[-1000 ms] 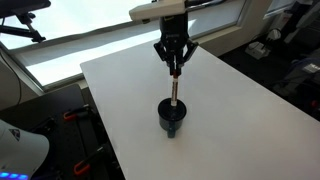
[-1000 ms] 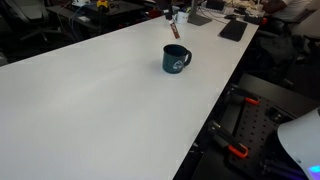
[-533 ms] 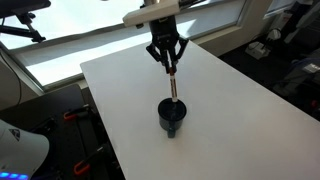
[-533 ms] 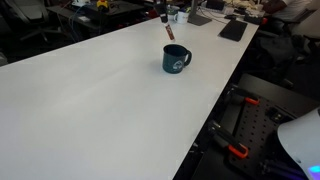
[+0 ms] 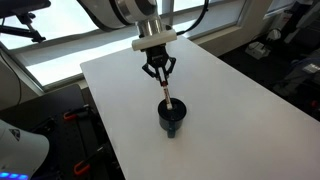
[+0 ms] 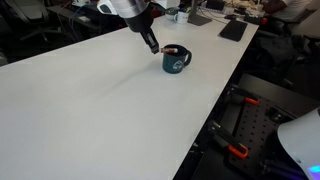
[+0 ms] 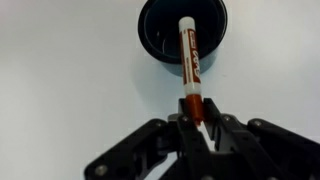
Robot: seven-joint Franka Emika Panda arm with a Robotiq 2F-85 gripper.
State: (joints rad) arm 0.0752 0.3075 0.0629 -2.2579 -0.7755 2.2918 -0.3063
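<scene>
The arm, at the top of an exterior view, has rounded white shells with a dark band at a joint. Below it sits a flat white wrist plate. The gripper is black, and its angular, linked fingers fill the bottom of the wrist view.

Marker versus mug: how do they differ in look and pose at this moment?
The marker is slim, red and white; the mug is squat and dark. The marker leans, clamped in the gripper; the mug stands upright on the table, untouched by the gripper. They share one spot: the marker's far end is at the mug's mouth.
</scene>
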